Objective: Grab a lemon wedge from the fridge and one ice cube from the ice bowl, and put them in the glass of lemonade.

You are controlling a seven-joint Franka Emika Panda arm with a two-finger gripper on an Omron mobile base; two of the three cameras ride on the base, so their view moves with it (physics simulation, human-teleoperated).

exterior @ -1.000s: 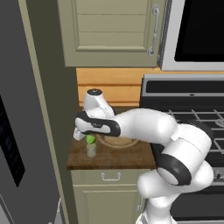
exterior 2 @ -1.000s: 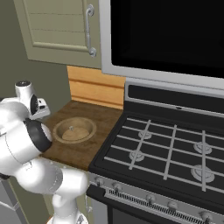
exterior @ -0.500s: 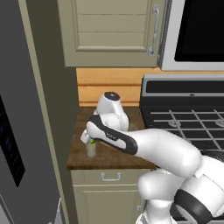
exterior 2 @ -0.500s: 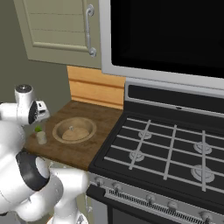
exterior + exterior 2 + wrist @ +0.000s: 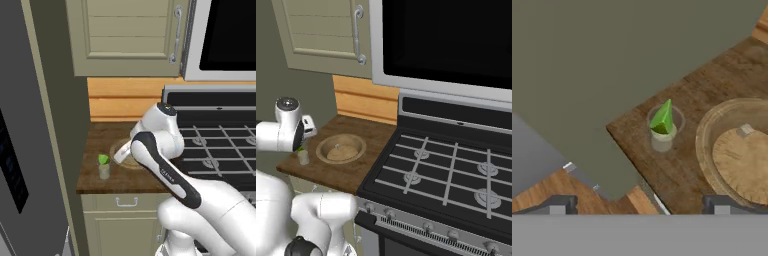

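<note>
The lemon wedge point(image 5: 663, 118) stands point-up in the glass of lemonade point(image 5: 663, 136), near the wooden counter's left corner. To its right lies the ice bowl point(image 5: 708, 150), with a small ice cube point(image 5: 744, 130) on its pale mound. My gripper point(image 5: 640, 205) hovers above and back from the glass, open, with nothing between its fingertips point(image 5: 559, 205). From the left base view, the wedge point(image 5: 103, 159) tops the glass point(image 5: 104, 171), and my arm covers part of the bowl point(image 5: 121, 148). The right base view shows the glass point(image 5: 303, 157) beside the bowl point(image 5: 341, 148). The fridge point(image 5: 25, 130) stands shut at far left.
A black gas stove point(image 5: 451, 175) adjoins the counter on the right. An upper cabinet point(image 5: 127, 35) and a microwave point(image 5: 446, 40) hang above. A tall olive panel point(image 5: 62, 125) separates the counter from the fridge. A drawer point(image 5: 125, 201) sits under the counter edge.
The hand has drawn up and to the right, away from the glass. The lemon wedge stays in the glass. My elbow has swung closer to the left camera.
</note>
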